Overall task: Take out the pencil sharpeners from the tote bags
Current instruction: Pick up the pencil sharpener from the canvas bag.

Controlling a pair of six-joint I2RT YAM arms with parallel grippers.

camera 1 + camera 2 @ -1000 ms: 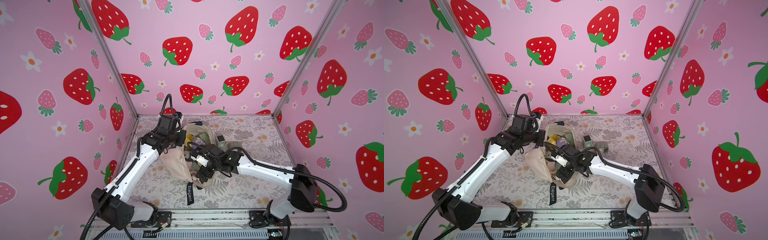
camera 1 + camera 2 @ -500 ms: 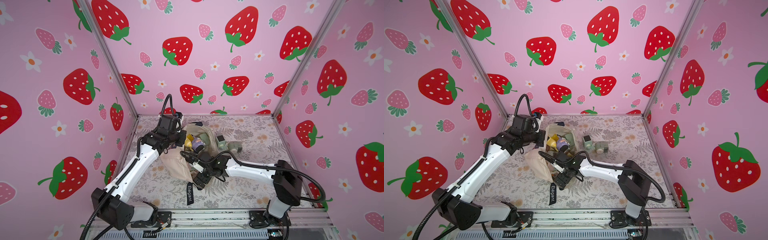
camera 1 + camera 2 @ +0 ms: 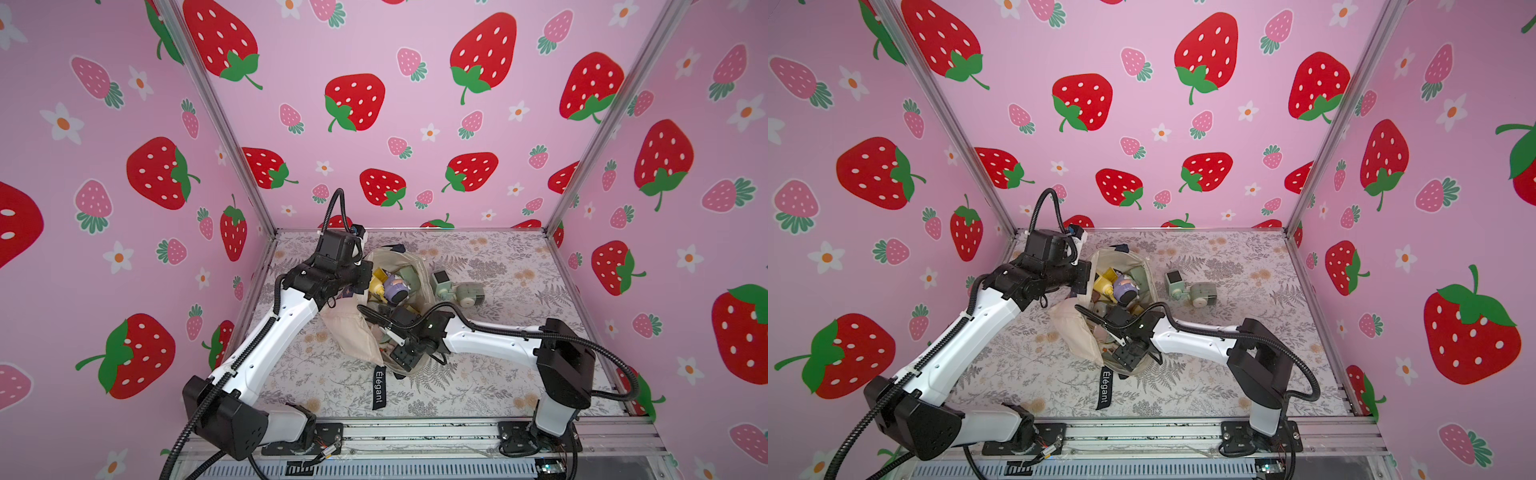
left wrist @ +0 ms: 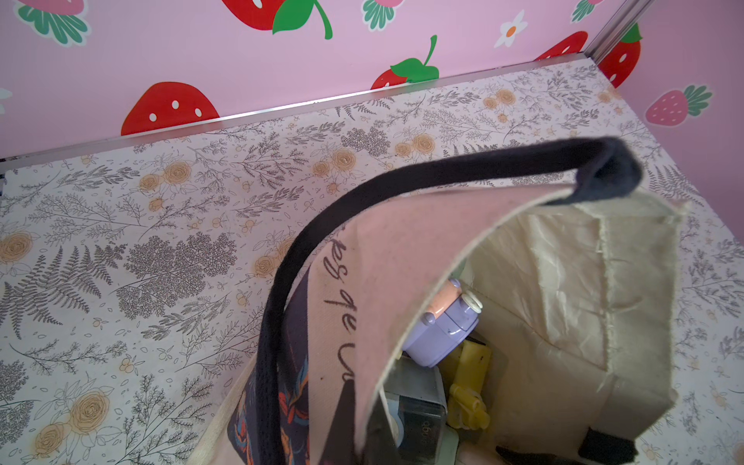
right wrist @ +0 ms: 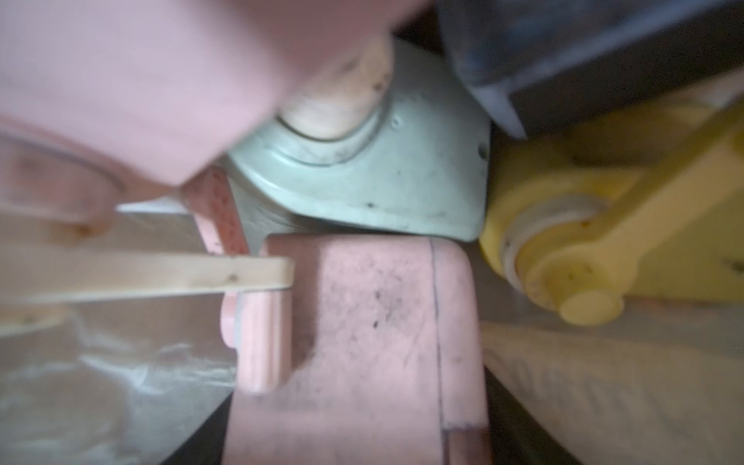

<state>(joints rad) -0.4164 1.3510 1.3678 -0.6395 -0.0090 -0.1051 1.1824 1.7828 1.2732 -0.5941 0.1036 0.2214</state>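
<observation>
1. Pencil sharpeners (image 3: 395, 289) are crowding the tote bag (image 3: 353, 332). My right gripper (image 3: 394, 333) is sitting down inside the bag's near end, under its own wrist. Its jaws are apart.
2. The right wrist camera is giving me a blurred look at a pink sharpener (image 5: 354, 342) almost against the lens. A sage-green sharpener (image 5: 382, 181) is touching it from behind, and a yellow sharpener (image 5: 604, 249) is lying just beside that.
3. I am judging the pink one to be lying straight ahead of the tool, closest of all. Its long axis seems to be running along the approach rather than across it, though the blur is leaving me unsure.
4. My left gripper (image 3: 360, 277) is pinched shut at the bag's far rim. It appears to be on the canvas by the navy handle (image 4: 443, 173), propping the mouth open.
5. A purple sharpener (image 4: 439, 330) is lying at that far end, near the left gripper. The right arm is nearer the pink one and free, so I am treating this as its pick.
6. Outside the bag, two loose green sharpeners (image 3: 441, 283) are resting on the fern-print mat (image 3: 498, 374), on the right arm's side.
</observation>
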